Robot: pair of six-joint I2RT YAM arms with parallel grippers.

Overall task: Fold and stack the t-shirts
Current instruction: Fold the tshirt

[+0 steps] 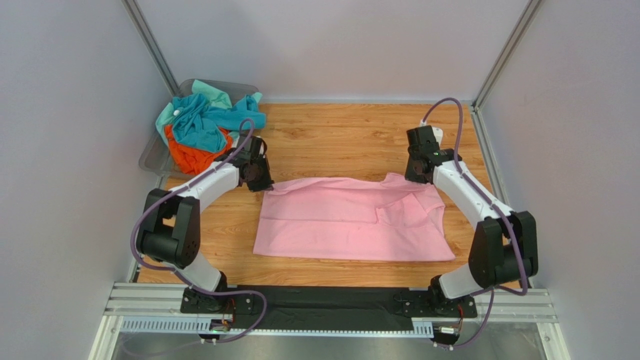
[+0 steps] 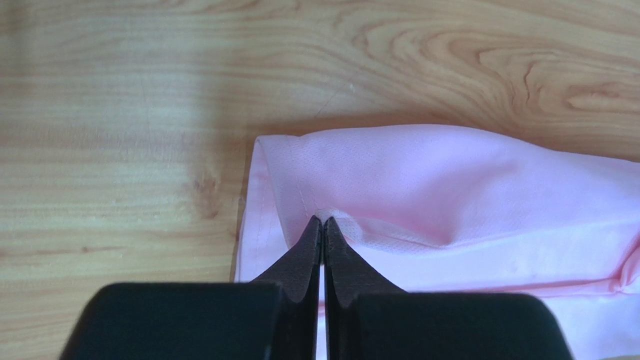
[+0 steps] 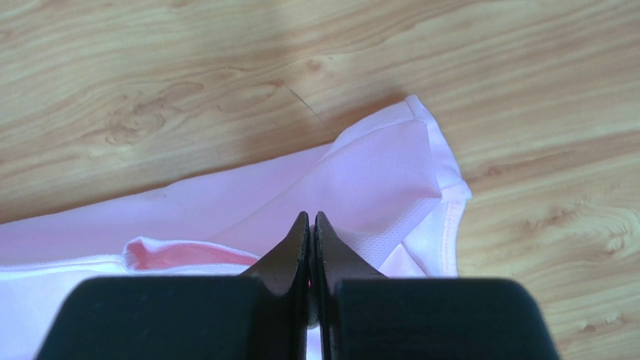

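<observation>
T-shirt (image 1: 353, 219) corners in left hand (image 2: 323, 220), right hand (image 3: 310, 216)

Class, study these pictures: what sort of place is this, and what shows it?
Probably a robot lab cell, not a home: plain grey walls enclose a wooden table, and the left arm and right arm are mounted on a metal rail, each pinching a pink shirt.

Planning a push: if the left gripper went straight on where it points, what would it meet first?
The pink t-shirt the left gripper pinches; the table probably lies right beneath.
</observation>
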